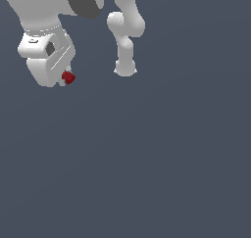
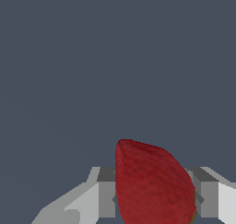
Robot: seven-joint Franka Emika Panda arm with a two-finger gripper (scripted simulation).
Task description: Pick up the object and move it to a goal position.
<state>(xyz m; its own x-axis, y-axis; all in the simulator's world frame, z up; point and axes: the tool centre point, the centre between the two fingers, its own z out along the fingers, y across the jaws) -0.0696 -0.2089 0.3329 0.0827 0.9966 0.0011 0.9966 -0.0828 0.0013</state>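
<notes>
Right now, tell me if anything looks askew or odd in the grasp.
Nothing is spilled or damaged. The strawberry sits between the fingers of the gripper, but in the wrist view it lies tilted rather than square, and in the exterior view it sticks out at the tip.

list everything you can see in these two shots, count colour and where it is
strawberry-like object: one, red, held at the gripper's tip in the upper part of the exterior view, toward its left; in the wrist view it sits between the two fingers with a thin green edge showing at one side
ground surface: one, plain dark grey-blue, fills the background of both views
gripper: one, white with grey fingers, closed on the strawberry-like object
robot arm: one, white with a dark grey band, base and links along the top of the exterior view
</notes>
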